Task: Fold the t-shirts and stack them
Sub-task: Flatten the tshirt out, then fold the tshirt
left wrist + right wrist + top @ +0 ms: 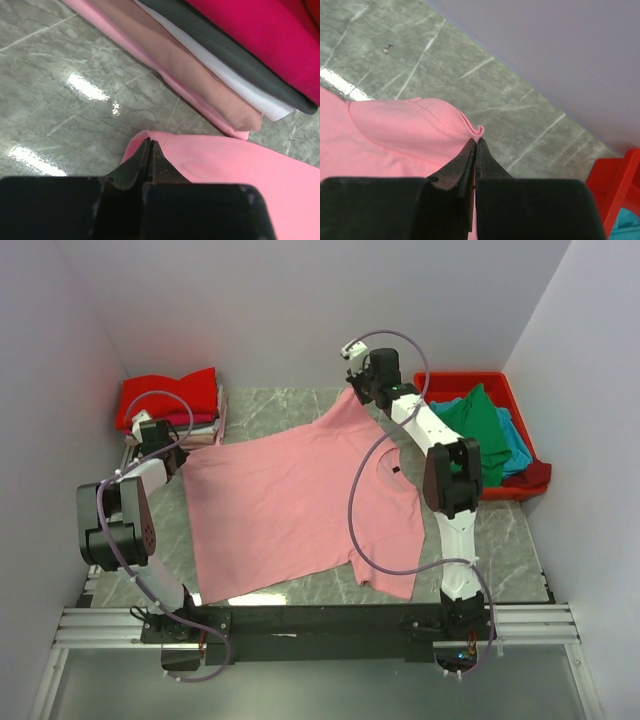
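Note:
A light pink t-shirt [290, 500] lies spread on the marble table, neck label to the right. My left gripper [172, 462] is shut on its far left hem corner [145, 137]. My right gripper [355, 390] is shut on the far sleeve tip [477, 132], which is lifted a little. A stack of folded shirts [175, 400], red on top, sits at the far left; the left wrist view shows its pink, tan, white, grey and magenta layers [215, 65]. Green [480, 425], teal-blue [518, 445] and maroon [535, 475] shirts lie in a red bin.
The red plastic bin [500, 380] stands at the far right, close to the right arm. White walls close in the table at the back and both sides. Bare marble [510, 550] shows at the right front.

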`<state>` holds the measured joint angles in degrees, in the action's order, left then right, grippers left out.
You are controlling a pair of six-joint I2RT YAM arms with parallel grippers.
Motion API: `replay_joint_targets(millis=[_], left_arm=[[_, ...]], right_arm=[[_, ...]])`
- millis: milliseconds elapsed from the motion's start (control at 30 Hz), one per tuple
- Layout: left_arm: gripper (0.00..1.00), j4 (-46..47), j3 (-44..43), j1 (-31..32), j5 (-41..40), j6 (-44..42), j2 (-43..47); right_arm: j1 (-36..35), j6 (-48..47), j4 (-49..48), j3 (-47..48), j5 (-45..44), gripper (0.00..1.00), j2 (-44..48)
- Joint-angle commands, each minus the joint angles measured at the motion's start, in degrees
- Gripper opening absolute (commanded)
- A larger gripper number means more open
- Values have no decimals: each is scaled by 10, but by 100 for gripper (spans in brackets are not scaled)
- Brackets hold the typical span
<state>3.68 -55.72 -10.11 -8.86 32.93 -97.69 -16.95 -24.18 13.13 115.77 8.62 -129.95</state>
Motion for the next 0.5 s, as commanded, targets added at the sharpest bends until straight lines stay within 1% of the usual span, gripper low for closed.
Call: replay_joint_targets(millis=[0,167,467], left_arm=[[0,17,-25,-3,19,-16,-5],[0,15,-20,-4,19,-17,-1],[0,18,8,-12,25,-11,34]], right_arm=[[14,17,-34,-21,9,0,68],[23,24,-50,-65,19,0,105],[37,38,-61,-119,39,0,145]])
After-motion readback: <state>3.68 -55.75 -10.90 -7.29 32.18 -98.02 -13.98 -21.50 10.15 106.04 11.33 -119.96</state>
